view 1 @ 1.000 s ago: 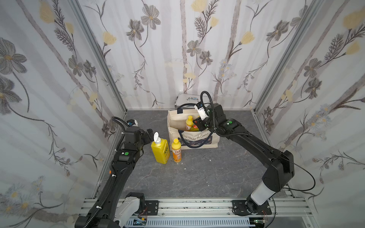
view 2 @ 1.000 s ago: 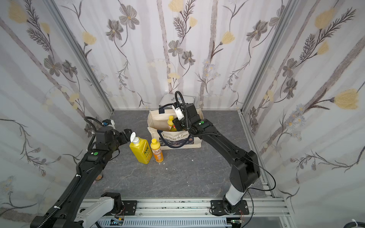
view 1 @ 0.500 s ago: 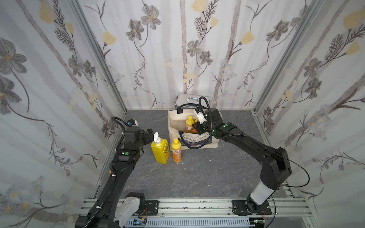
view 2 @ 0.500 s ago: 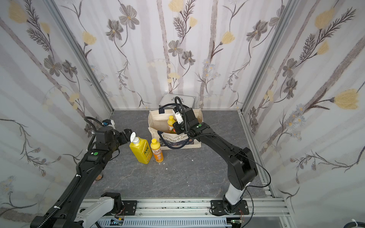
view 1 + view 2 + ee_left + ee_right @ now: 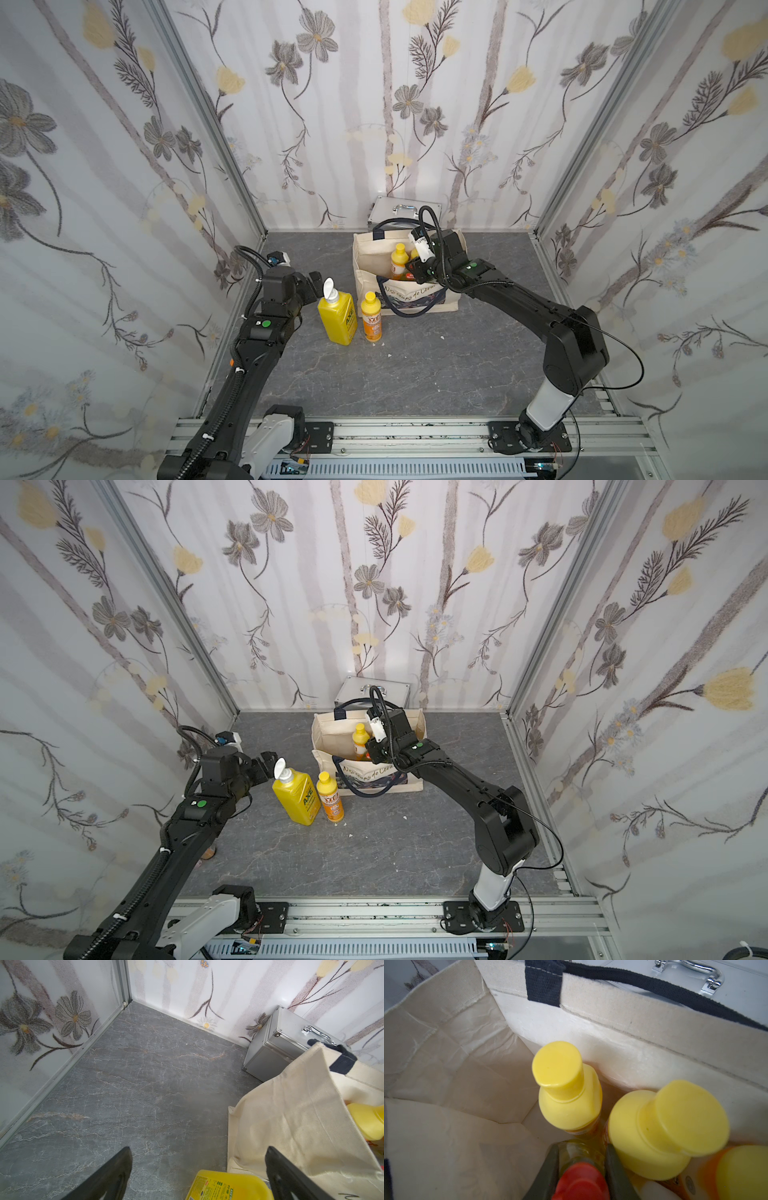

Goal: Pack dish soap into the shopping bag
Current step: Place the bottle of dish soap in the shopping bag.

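The cream shopping bag (image 5: 370, 253) (image 5: 332, 737) stands open at the back of the floor. My right gripper (image 5: 581, 1155) is down inside it, shut on the neck of a clear yellow-green dish soap bottle (image 5: 580, 1148) with a red cap (image 5: 581, 1183). Three yellow-capped orange bottles (image 5: 564, 1084) (image 5: 668, 1126) (image 5: 741, 1169) stand in the bag beside it. Outside, a big yellow pump bottle (image 5: 337, 311) (image 5: 296, 798) and a slim orange bottle (image 5: 370, 318) (image 5: 330, 798) stand left of the bag. My left gripper (image 5: 198, 1149) is open, just behind the pump bottle (image 5: 228, 1186), with nothing in it.
A silver metal case (image 5: 405, 208) (image 5: 280, 1043) with a handle stands against the back wall, right behind the bag. The bag's navy handle (image 5: 643, 982) lies along its far rim. Papered walls close in the grey floor (image 5: 415, 365) on three sides.
My right arm has sunk lower into the bag with the red-capped bottle. The left arm and the two bottles on the floor have not moved.
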